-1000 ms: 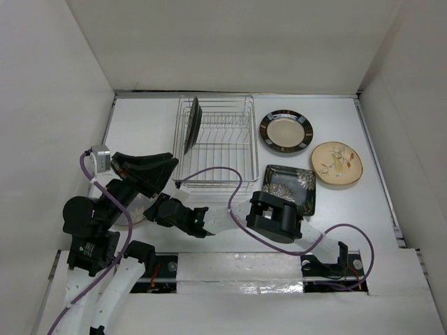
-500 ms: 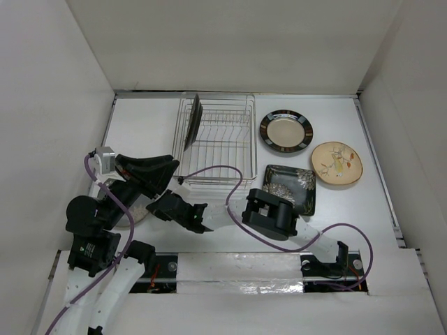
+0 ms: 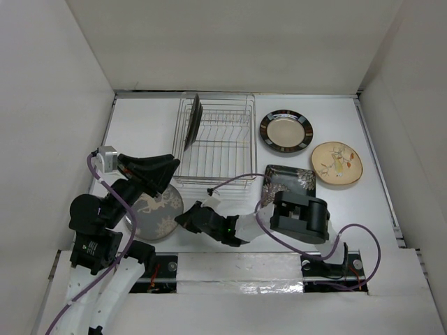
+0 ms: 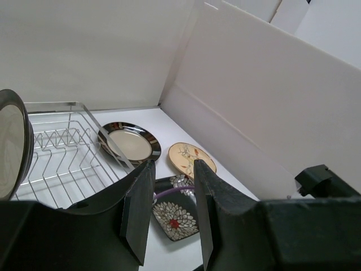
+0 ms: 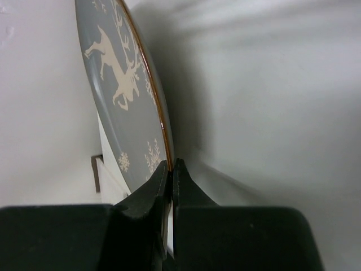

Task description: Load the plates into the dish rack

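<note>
A grey round plate point(image 3: 155, 211) with white reindeer marks point(image 5: 115, 73) lies at the near left of the table. My right gripper point(image 3: 181, 218) point(image 5: 171, 167) is shut on its right rim. My left gripper point(image 3: 163, 173) point(image 4: 173, 165) hangs open and empty above that plate's far edge. The dish rack point(image 3: 216, 143) point(image 4: 62, 155) holds one dark plate point(image 3: 192, 120) point(image 4: 12, 144) upright at its left end. The dark-rimmed cream plate point(image 3: 286, 130) point(image 4: 130, 142), the cream floral plate point(image 3: 336, 162) point(image 4: 190, 158) and the black square plate point(image 3: 293, 180) point(image 4: 176, 219) lie flat to the rack's right.
White walls point(image 3: 56, 105) close in the table on the left, back and right. My right arm's elbow point(image 3: 299, 218) and purple cable point(image 3: 237, 178) cover the near edge of the black square plate. The arm bases sit on the near rail point(image 3: 237, 269).
My right gripper has shut on the grey plate's rim and drawn back to the right with it, so the plate shows more from under the left arm. The right elbow swung right.
</note>
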Controlling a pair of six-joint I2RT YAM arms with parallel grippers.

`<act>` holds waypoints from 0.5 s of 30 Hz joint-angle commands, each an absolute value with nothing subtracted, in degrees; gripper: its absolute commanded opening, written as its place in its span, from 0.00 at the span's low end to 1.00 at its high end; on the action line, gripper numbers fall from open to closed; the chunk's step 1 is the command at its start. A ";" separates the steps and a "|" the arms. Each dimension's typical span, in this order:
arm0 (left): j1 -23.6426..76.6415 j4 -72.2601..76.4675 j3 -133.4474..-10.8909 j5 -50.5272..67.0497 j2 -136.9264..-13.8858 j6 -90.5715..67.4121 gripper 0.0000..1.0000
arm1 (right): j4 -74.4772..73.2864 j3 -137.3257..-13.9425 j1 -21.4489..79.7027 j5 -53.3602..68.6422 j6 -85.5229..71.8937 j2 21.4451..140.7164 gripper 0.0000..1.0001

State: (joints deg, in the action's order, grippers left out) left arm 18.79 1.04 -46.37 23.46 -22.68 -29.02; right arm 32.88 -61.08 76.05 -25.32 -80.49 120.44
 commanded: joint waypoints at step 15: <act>19.16 3.96 -44.12 20.74 -24.52 -27.25 0.30 | 41.32 -33.05 77.08 -26.20 -74.46 97.83 0.00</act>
